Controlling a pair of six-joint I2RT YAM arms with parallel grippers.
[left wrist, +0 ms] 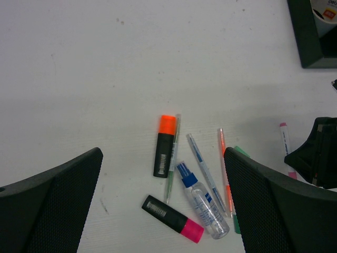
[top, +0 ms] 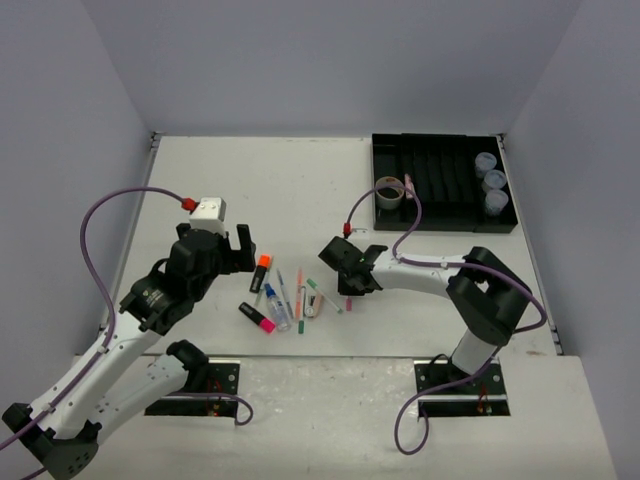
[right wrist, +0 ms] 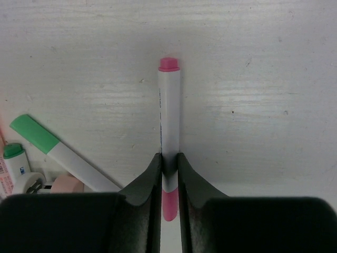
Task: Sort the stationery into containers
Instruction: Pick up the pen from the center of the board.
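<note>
White table (top: pixel 300 180), matte paint, lightly scuffed and specked. Pale grey-lavender walls (top: pixel 300 60) on three sides. Two black base plates (top: pixel 215 385) carry the arms at the bottom edge of the top view.

The left gripper (top: pixel 214 240) is left of centre with its jaws spread wide, above the left side of the loose pile. The right gripper (right wrist: pixel 169 158) is at centre, at the pile's right edge. Its jaws are pressed onto a white pen (right wrist: pixel 169 105) with pink ends, pinched near its lower pink end.

Pile, lower centre of the top view:
- 1 orange highlighter (left wrist: pixel 165 147) and 1 pink highlighter (left wrist: pixel 171 217). Both have black bodies with white barcode stickers, digits unreadable.
- 1 clear spray bottle (left wrist: pixel 202 203) with a blue cap, print too small to read.
- 3 thin pens in the left wrist view: green pen (left wrist: pixel 170 182), blue-printed pen (left wrist: pixel 202 168), orange pen (left wrist: pixel 224 168).
- 2 green-capped pens (right wrist: pixel 52 147) at the lower left of the right wrist view.

Far, upper right: 1 black tray (top: pixel 445 228) with narrow parallel compartments. At its left end sit 1 tape roll (top: pixel 389 193) and 1 pink pen (top: pixel 409 185) just beside it. At its right end are 3 tubs (top: pixel 493 181) in a column.
</note>
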